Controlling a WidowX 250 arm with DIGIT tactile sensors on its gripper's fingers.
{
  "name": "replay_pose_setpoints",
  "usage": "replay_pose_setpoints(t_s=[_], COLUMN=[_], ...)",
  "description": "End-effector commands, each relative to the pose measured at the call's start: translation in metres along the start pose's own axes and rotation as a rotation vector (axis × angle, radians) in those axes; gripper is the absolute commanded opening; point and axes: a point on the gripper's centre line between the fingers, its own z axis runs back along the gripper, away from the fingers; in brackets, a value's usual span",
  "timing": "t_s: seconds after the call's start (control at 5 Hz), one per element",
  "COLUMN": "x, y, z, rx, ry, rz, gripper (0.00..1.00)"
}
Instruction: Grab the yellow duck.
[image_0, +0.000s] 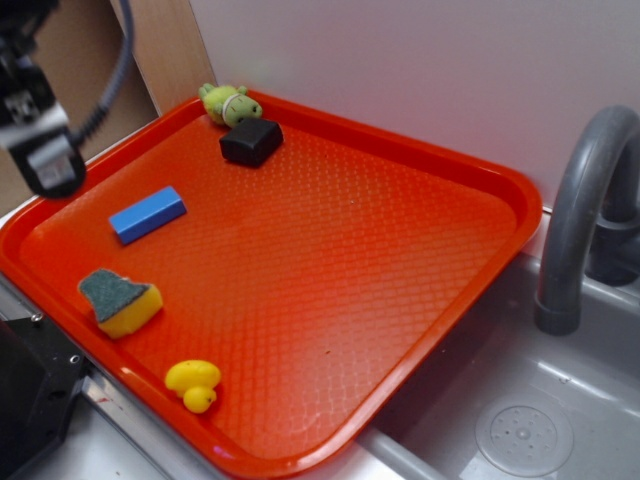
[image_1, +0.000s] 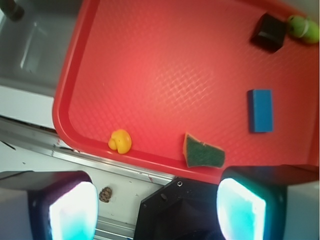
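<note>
The yellow duck (image_0: 193, 383) is a small glossy toy lying near the front edge of the red tray (image_0: 480, 170). In the wrist view it (image_1: 120, 141) sits just inside the tray's near rim (image_1: 65, 85). My gripper (image_0: 45, 160) hangs high above the tray's left edge, far from the duck. In the wrist view the gripper (image_1: 157, 210) is open and empty, its two fingers (image_1: 75, 210) wide apart, over the counter beside the tray.
On the tray lie a yellow sponge with green top (image_0: 120, 303), a blue block (image_0: 147, 214), a black block (image_0: 251, 141) and a green plush toy (image_0: 229, 103). A sink with a grey faucet (image_0: 575, 220) is on the right. A black mount (image_1: 185, 205) sits below the gripper.
</note>
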Motion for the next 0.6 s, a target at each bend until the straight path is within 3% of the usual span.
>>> replay_pose_setpoints(t_s=[0.0, 0.4], x=[0.003, 0.01], y=[-0.012, -0.037], z=[-0.034, -0.081], rx=[0.001, 0.071], ry=[0.028, 0.057], rz=[-0.026, -0.052], gripper=[1.0, 1.0])
